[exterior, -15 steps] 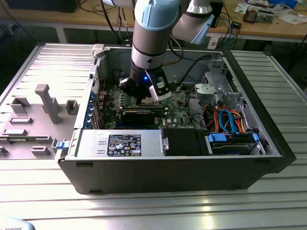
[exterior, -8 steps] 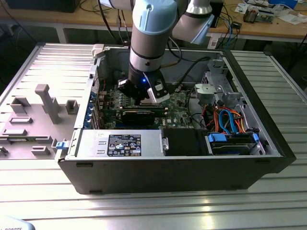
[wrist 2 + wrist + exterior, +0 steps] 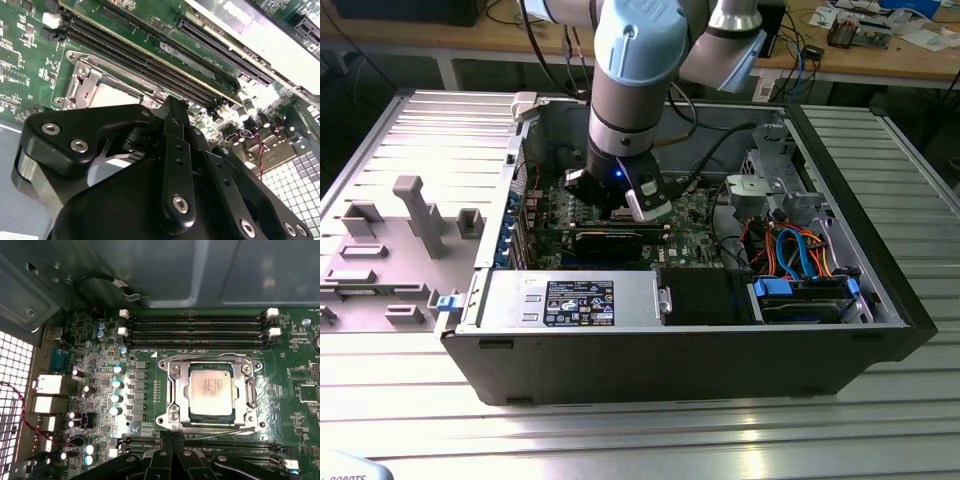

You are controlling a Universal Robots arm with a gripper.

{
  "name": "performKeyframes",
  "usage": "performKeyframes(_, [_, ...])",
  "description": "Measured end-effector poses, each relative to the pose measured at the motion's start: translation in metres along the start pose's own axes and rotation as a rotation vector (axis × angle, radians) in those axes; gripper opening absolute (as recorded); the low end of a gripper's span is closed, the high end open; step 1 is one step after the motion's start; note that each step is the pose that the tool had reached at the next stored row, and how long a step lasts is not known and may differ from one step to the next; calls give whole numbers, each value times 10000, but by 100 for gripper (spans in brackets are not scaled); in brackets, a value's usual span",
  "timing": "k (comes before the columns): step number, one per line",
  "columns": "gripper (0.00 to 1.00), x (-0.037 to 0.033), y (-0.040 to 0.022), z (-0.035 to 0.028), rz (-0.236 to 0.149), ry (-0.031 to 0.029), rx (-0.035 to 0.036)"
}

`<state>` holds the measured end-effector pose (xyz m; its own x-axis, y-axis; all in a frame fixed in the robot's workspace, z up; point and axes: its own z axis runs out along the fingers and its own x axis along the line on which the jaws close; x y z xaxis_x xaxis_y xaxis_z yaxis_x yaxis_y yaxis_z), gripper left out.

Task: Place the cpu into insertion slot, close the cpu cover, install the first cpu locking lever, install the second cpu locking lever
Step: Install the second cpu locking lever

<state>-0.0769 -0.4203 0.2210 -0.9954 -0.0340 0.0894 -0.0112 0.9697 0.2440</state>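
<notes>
**Q:** Cpu (image 3: 211,389) position?

**A:** It lies flat in the insertion slot (image 3: 176,416) on the green motherboard (image 3: 300,405), silver top facing up. The cpu cover (image 3: 186,390) lies down around it as a metal frame, and the chip shows through the central window. A thin wire lever (image 3: 220,430) runs along the socket edge nearest the gripper; whether it is latched cannot be determined.

**Q:** Gripper state?

**A:** The gripper (image 3: 171,436) sits just beside the socket, over the memory slots (image 3: 235,442) on that side. In the first wrist view the two black fingertips (image 3: 167,437) stand pressed together with no gap visible and nothing between them. In the second wrist view the finger linkage (image 3: 175,150) hides the tips and covers much of the socket; a corner of the frame (image 3: 82,75) and part of the chip top (image 3: 117,95) remain visible.

**Q:** What does the exterior view show?

**A:** The arm (image 3: 635,90) reaches down into the open computer case (image 3: 670,360), which lies on a ribbed metal table (image 3: 620,430). The wrist blocks the socket. A long black expansion card (image 3: 610,240) sits in front of the gripper (image 3: 620,212). Orange and blue cables (image 3: 800,255) lie toward the exterior view's right.
</notes>
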Motion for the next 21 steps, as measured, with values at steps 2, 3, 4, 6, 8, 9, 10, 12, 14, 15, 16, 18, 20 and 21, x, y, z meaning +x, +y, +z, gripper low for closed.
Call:
performKeyframes(2, [11, 1, -21, 0, -18, -3, -199])
performKeyframes(3, [11, 2, -32, -1, -27, -4, -296])
performKeyframes(4, [11, 4, -45, -3, -36, -5, -384])
performKeyframes(6, [11, 8, -77, -2, -47, -5, -500])
performKeyframes(8, [11, 9, -100, 0, -56, -6, -596])
performKeyframes(9, [11, 9, -107, 3, -58, -7, -617])
performKeyframes(10, [11, 5, -124, 43, -66, -7, -703])
performKeyframes(12, [11, 3, -181, 107, -81, -8, -865])
performKeyframes(14, [11, 1, -192, 126, -92, -10, -961])
performKeyframes(15, [11, 1, -196, 129, -98, -11, -1021])
performKeyframes(16, [11, 1, -202, 130, -104, -12, -1090])
performKeyframes(18, [11, 1, -215, 134, -110, -13, -1156])
performKeyframes(20, [11, 2, -222, 142, -111, -15, -1177])
performKeyframes(21, [11, 2, -223, 143, -111, -14, -1177])
